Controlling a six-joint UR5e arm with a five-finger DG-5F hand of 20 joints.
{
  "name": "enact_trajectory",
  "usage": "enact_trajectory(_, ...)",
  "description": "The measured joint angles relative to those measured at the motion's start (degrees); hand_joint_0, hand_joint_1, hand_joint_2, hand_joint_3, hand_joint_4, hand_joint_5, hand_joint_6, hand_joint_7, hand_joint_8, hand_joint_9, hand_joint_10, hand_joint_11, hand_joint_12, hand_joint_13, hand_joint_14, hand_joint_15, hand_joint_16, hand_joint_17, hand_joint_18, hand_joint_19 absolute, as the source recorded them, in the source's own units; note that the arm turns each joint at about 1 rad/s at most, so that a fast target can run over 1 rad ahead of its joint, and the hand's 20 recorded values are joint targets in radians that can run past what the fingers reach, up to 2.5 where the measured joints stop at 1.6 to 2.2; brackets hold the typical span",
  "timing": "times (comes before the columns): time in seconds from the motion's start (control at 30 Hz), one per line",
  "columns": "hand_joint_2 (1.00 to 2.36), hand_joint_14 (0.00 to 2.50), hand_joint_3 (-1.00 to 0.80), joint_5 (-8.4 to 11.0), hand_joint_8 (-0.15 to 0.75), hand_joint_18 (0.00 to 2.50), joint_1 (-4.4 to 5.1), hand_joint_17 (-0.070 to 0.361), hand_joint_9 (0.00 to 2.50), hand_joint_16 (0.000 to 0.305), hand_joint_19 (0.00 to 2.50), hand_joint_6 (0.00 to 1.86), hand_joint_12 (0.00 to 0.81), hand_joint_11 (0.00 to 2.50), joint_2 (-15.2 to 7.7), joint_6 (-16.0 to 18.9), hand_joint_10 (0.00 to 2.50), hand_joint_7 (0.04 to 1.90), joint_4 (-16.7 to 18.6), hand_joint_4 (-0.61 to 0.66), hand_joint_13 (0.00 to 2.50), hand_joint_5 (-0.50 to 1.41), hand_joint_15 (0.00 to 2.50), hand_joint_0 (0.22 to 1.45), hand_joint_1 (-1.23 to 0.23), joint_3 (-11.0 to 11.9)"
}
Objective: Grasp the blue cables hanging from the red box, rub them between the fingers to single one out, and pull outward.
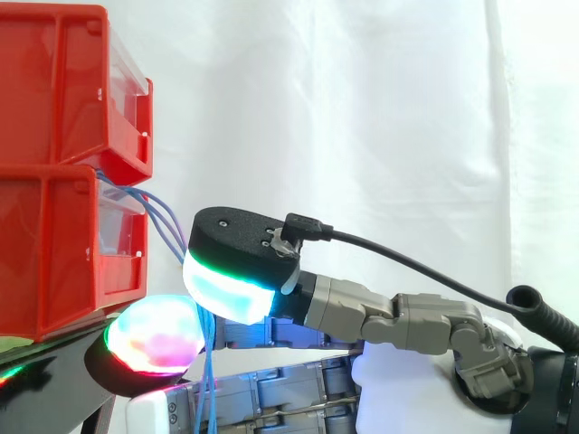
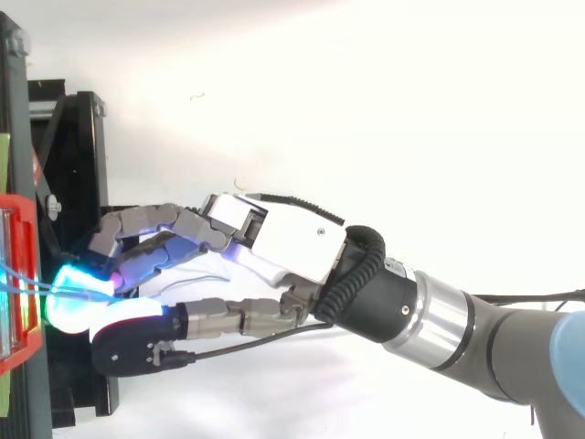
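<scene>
Several thin blue cables (image 1: pixel 154 210) leave the gap between the two stacked red bins and droop to the right and down. The lower red bin (image 1: pixel 54 262) shows from above as a red edge (image 2: pixel 20 274) at the far left. My hand (image 2: pixel 292 242) reaches in from the right, level with the lower bin's front. In the side view the hand (image 1: pixel 371 316) has a white-cyan glowing pad (image 1: pixel 226 291) closed against a pink-green glowing pad (image 1: pixel 156 344). The cables run down between these pads and hang below them (image 1: pixel 206 389). From above, the fingers meet at a cyan glow (image 2: pixel 73 297) just off the bin.
A second red bin (image 1: pixel 54 90) sits on top of the lower one. Both rest on a black stand (image 2: pixel 78 146) at the left. A white curtain hangs behind, and a white surface lies under the arm.
</scene>
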Motion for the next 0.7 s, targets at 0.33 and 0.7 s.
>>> enact_trajectory(0.33,1.02,0.02,-0.22,-0.09,0.301,0.54,-0.16,0.113,0.77,0.05,0.6,0.86,0.398,0.5,0.0,4.1,0.01,0.92,-1.3,0.2,0.74,-0.2,0.55,0.59,-0.65,0.3)
enact_trajectory(0.7,1.01,0.02,-0.4,-0.86,0.31,0.53,-0.64,0.118,0.76,0.052,0.59,0.86,0.404,0.51,0.6,8.9,0.01,0.89,-5.2,0.2,0.73,-0.2,0.57,0.53,-0.62,0.5)
